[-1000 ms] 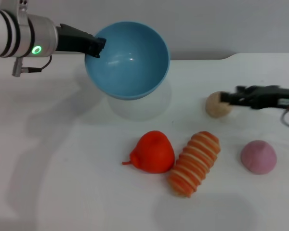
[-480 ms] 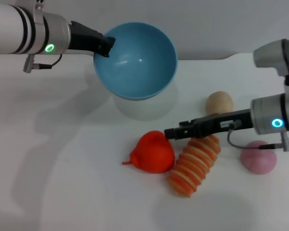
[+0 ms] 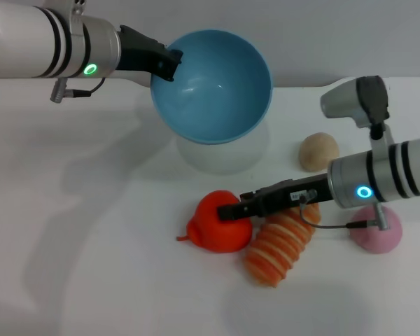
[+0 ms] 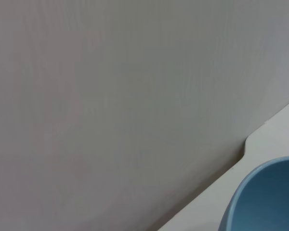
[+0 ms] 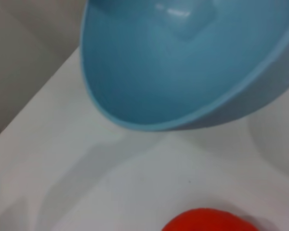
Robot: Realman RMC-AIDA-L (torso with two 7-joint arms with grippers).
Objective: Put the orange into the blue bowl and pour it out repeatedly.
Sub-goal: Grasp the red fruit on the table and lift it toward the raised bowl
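Picking up the orange is the step in hand, by my reading. It lies on the bench, nub pointing toward your left, touching the striped piece on its right side. Your right pincer is down on the orange's top, reaching in over the striped piece; I cannot tell from these views whether its fingers are apart or together, so check that before you lift.

Your left pincer is clamped on the rim of the bowl, holding it up off the bench, tilted so its mouth faces up toward your head camera. The bowl is empty.

To do this well:
- Seat the fingers either side of the orange's widest part, not on the crown; it looks soft and rounded, so a high pinch would likely squirt it out.
- Keep clear of the striped piece; it touches the orange and may drag along.
- Lift straight up first, then carry toward the bowl.
- Level the bowl before release, or the orange will probably roll straight out.

The tan ball and pink piece lie apart; leave them.
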